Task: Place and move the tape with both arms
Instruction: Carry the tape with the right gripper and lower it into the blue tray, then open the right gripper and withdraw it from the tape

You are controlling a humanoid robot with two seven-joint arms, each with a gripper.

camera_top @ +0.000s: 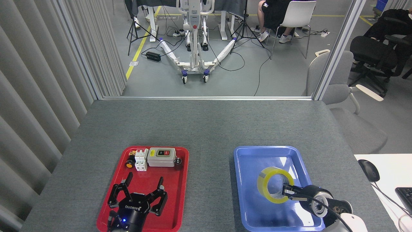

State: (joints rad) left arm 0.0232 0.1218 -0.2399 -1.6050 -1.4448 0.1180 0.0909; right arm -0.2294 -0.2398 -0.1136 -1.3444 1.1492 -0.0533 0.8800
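Down at the right, the right claw [287,192] grips the tape [275,185] by its rim, holding the roll tilted over the blue tray [244,193]. Over the red tray [180,206] hangs the left claw [141,193], fingers spread wide and empty, with a grey switch box [162,157] inside the tray at its far end
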